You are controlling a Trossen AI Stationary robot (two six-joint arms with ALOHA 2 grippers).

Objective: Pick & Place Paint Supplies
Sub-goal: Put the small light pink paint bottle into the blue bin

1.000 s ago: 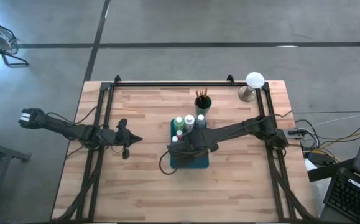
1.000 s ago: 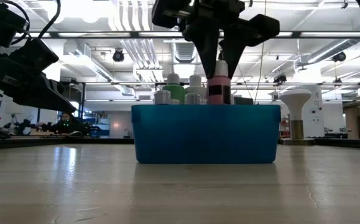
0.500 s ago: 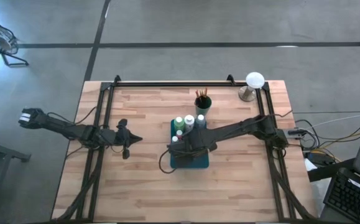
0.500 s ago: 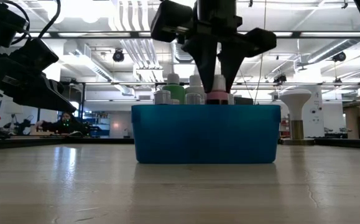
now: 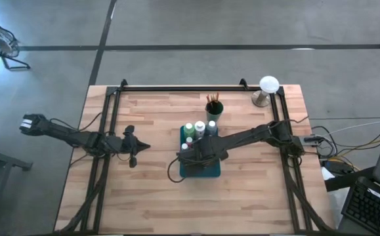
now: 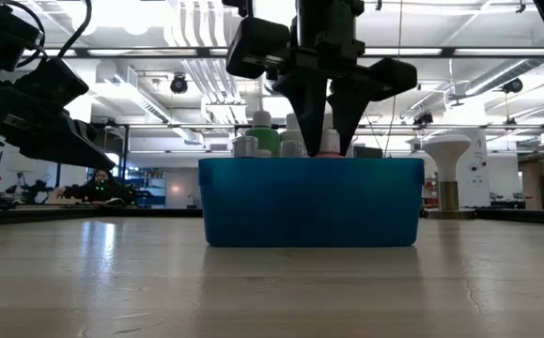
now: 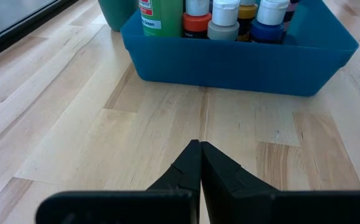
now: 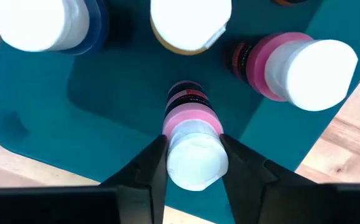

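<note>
We're looking at the right hand hanging over the teal tray, fingers closing on a pink bottle w/ white cap; jaws are sitting only partly apart, pressing the cap from both sides. In the low view that bottle is sitting down inside the tray, just its cap and a sliver of pink showing above the rim, w/ the right hand coming straight down onto it. We can't tell whether its base is touching the tray floor. Other bottles are standing in the same tray: a 2nd pink one just beside the held one, a blue one and a yellowish one further in. From the left wrist view we're seeing a light-green bottle, an orange-red one, and a grey one at the tray's near side. A dark green cup w/ brushes is standing just behind the tray, apart from it. A white-domed object on a stand is sitting well off from the tray, at the counter corner. The left hand is waiting well away from the tray, on its left, fingers pressing fully together, holding nothing.
</note>
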